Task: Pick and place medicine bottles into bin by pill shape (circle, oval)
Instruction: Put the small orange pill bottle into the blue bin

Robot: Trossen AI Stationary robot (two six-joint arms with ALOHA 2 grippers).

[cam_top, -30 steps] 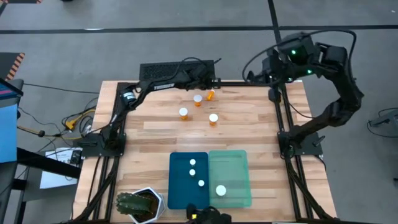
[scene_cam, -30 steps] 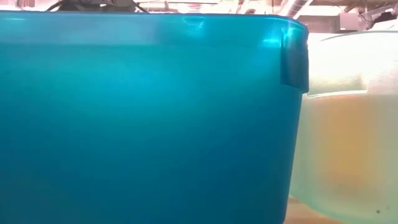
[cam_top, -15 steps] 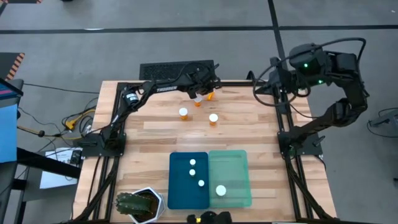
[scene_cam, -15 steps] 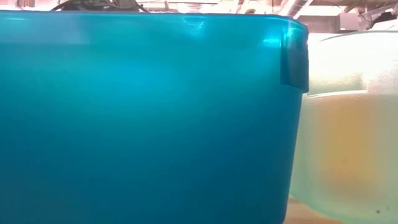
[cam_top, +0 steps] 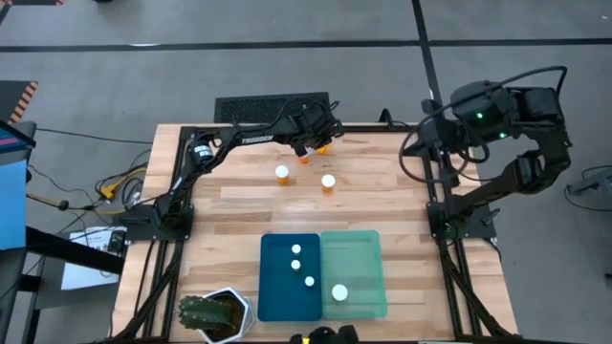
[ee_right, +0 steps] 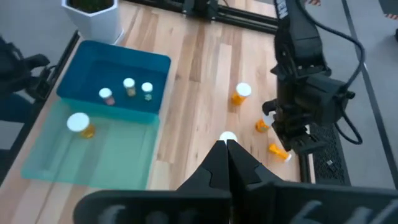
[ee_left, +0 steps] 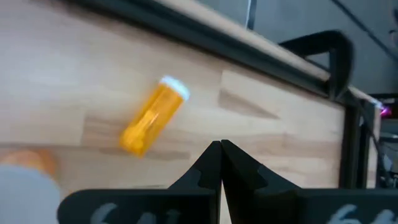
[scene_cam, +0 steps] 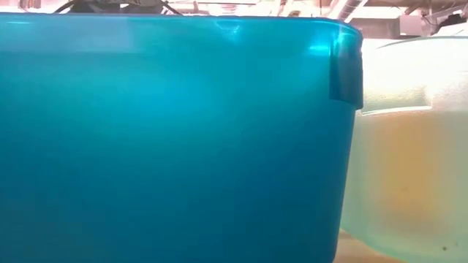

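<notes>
Now the left hand, fingers pressed together and empty, hovers by the far edge of the wooden surface, apparently lining up on the toppled orange translucent vial with its white cap. Two more capped orange vials stand mid-surface, while sorted ones sit in the dark blue plastic tray and the mint green translucent tray at the near edge; the right hand, shut and empty, waits high over the right side.

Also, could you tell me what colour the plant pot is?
White; the plant pot shows best in the right wrist view.
</notes>
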